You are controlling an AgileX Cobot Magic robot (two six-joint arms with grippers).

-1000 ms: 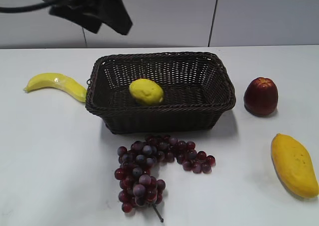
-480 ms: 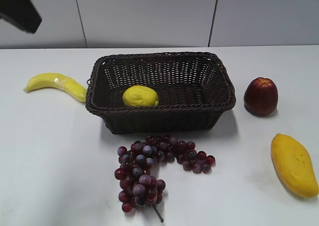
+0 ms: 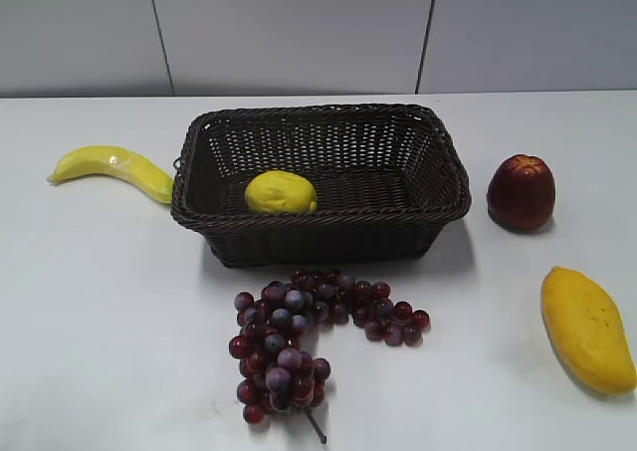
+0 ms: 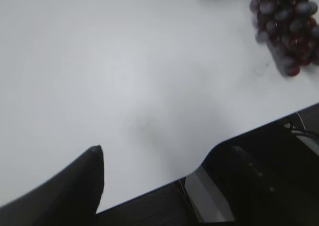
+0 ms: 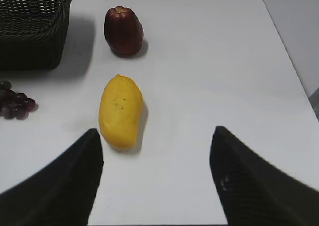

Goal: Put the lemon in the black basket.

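1. The left claw [image 4: 149,186] shows only in its own wrist view. One dark finger [image 4: 75,186] pokes up at the bottom left, and the other side is a blurry dark shape at the bottom right. The fingers seem spread wide and nothing sits between them, so it looks open and empty.
2. The right claw [image 5: 157,181] is wide open too. Its two dark fingers stand far apart at the bottom of its wrist view, and it holds nothing.
3. Neither claw shows in the view from the front. Both hang over the white table [image 3: 100,302], away from the black basket [image 3: 318,234].
4. Under the left claw is bare table, with the purple grapes [image 4: 286,26] off at the top right corner.
5. Under the right claw lies the mango [image 5: 120,111], well to the right of the basket. The dark red fruit [image 5: 123,30] sits between the mango and the far table edge.
6. The lemon [image 3: 281,192] rests inside the basket, on its floor, near the left front side.
7. A banana [image 3: 111,168] lies just left of the basket, and the grapes lie in front of it.
8. The job looks done, since the lemon is in the basket and no claw touches it.
9. The next move likely calls for nothing more than keeping both arms back and leaving the lemon alone.
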